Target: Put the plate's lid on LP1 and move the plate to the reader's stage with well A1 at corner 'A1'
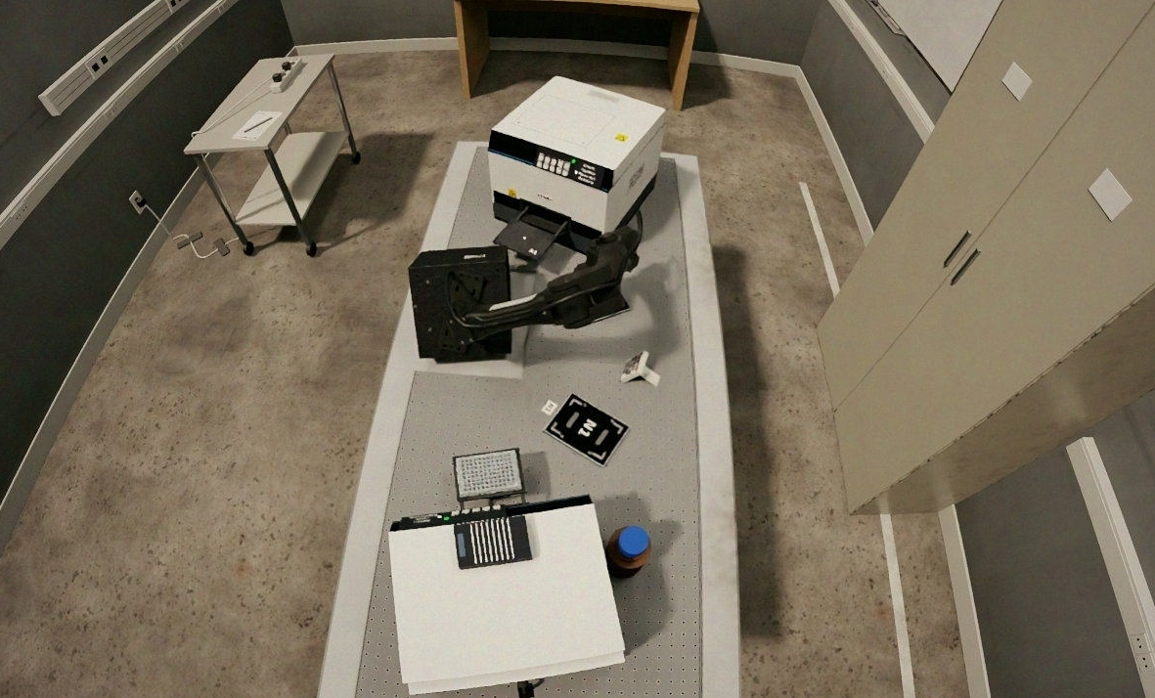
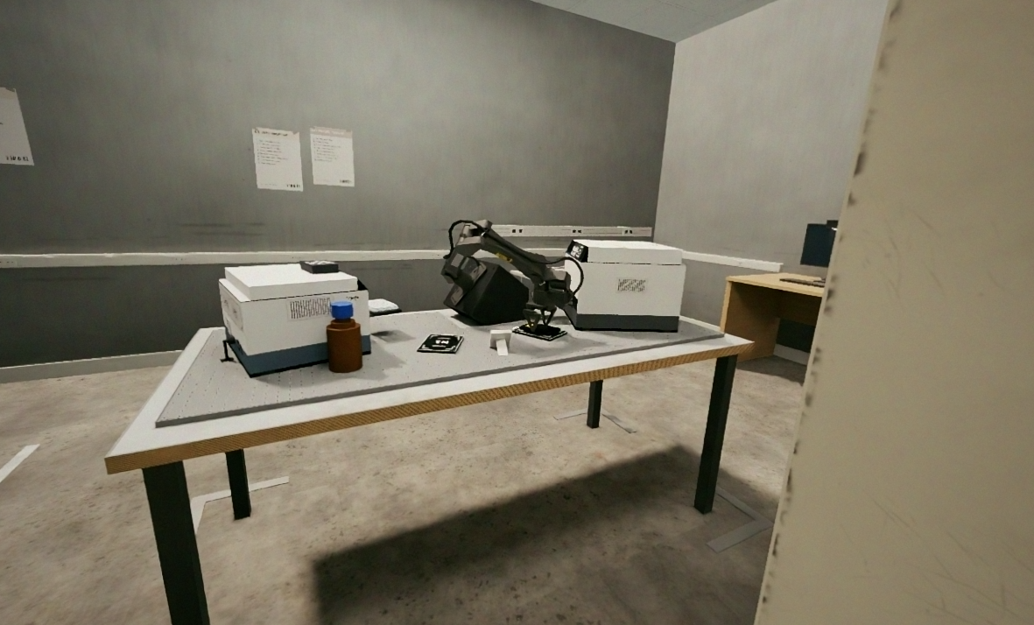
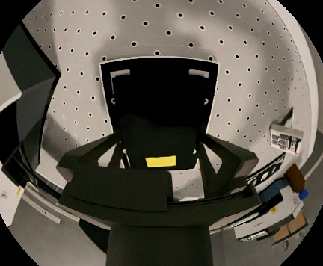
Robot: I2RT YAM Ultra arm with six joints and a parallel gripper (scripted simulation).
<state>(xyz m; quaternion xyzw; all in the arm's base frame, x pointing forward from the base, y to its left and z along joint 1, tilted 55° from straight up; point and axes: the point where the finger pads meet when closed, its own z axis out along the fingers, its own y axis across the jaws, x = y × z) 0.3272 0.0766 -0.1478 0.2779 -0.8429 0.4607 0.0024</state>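
Observation:
My gripper [image 2: 538, 319] [image 3: 159, 134] is shut on the dark lid [image 3: 160, 143], which has a yellow label on the side nearest the wrist. The lid is low over the black LP1 nest [image 1: 621, 310] [image 2: 558, 333] [image 3: 160, 67] and covers its middle. Whether it touches the nest is not clear. The plate [image 1: 488, 474] sits on the dispenser's stage with its wells showing. The reader's stage [image 1: 518, 238] carries nothing and shows an A1 mark. In the top view the arm hides my fingertips.
The dispenser [image 1: 511, 606] [image 2: 295, 291] stands beside the capped bottle [image 1: 629, 550] [image 2: 343, 345] [image 3: 295, 177]. The reader [image 1: 573, 147] [image 2: 633, 283] is beyond the arm. N1 [image 1: 574, 423] [image 2: 427, 345] and a small white sign [image 1: 636, 368] [image 2: 499, 341] [image 3: 286, 141] lie between LP1 and dispenser.

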